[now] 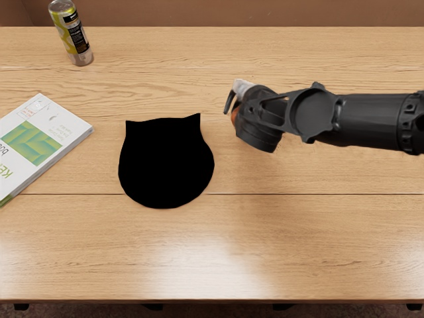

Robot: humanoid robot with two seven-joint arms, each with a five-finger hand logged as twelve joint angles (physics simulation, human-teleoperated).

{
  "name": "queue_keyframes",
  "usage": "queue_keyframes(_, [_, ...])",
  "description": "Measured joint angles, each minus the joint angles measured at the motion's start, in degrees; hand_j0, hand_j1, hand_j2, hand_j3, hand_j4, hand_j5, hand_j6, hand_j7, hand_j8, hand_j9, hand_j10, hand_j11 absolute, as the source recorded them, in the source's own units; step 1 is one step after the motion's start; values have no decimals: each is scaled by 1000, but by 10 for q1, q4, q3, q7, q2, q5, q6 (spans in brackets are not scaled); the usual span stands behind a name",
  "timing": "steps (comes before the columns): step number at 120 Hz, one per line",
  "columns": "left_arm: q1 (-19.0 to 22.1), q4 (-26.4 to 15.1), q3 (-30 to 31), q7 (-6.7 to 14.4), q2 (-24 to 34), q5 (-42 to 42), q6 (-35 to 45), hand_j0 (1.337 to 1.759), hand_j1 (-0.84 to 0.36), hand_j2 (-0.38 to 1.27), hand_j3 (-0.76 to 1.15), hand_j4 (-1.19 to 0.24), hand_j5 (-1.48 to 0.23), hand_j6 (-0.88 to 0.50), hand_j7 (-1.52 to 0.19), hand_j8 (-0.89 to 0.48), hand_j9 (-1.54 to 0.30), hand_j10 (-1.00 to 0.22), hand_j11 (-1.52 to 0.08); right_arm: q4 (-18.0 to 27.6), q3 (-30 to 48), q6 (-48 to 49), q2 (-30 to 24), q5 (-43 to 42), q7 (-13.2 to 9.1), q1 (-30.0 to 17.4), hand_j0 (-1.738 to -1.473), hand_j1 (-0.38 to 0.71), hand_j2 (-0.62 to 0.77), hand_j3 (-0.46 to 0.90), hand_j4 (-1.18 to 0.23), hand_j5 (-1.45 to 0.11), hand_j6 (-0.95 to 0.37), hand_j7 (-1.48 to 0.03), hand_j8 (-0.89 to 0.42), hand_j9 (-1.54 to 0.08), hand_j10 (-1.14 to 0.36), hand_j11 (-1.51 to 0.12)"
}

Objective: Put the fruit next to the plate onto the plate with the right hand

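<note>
A black plate (165,162) shaped like a cat's head lies flat on the table, left of centre. Just right of its upper edge sits an orange fruit (232,116), of which only a thin sliver shows. My right hand (244,106) comes in from the right edge on a dark arm and sits directly over the fruit, covering most of it. The hand's body hides how it meets the fruit. The fruit is off the plate, a short gap to its right. The left arm does not show.
A green and white book (33,142) lies at the left edge of the table. A yellow-green can (71,32) stands tilted at the back left. The wooden table (265,232) stretches bare in front of the plate.
</note>
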Motion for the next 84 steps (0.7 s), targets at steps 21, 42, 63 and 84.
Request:
queue_keyframes(21, [16, 0, 0, 0, 0, 0, 0, 1658, 332, 3, 0, -15, -19, -15, -19, -15, -19, -15, -19, 30, 41, 3, 0, -12, 0, 3, -1648, 254, 329, 1, -841, -1195, -519, -1132, -385, -1172, -540, -1221])
queue_keyframes(42, [20, 0, 0, 0, 0, 0, 0, 1658, 332, 3, 0, -15, -19, -15, -19, -15, -19, -15, -19, 73, 80, 22, 0, -14, 0, 1, -1650, 256, 334, 1, -834, -1214, -515, -1134, -377, -1199, -528, -1242])
queue_keyframes(63, [20, 0, 0, 0, 0, 0, 0, 1658, 332, 3, 0, -15, -19, -15, -19, -15, -19, -15, -19, 109, 125, 48, 0, -13, 0, -3, -1651, 251, 328, 1, -831, -1222, -515, -1134, -369, -1207, -533, -1243])
queue_keyframes(84, [18, 0, 0, 0, 0, 0, 0, 1658, 332, 3, 0, -15, -19, -15, -19, -15, -19, -15, -19, 138, 165, 71, 0, -10, 0, -5, -1651, 247, 320, 1, -831, -1223, -520, -1134, -375, -1206, -532, -1245])
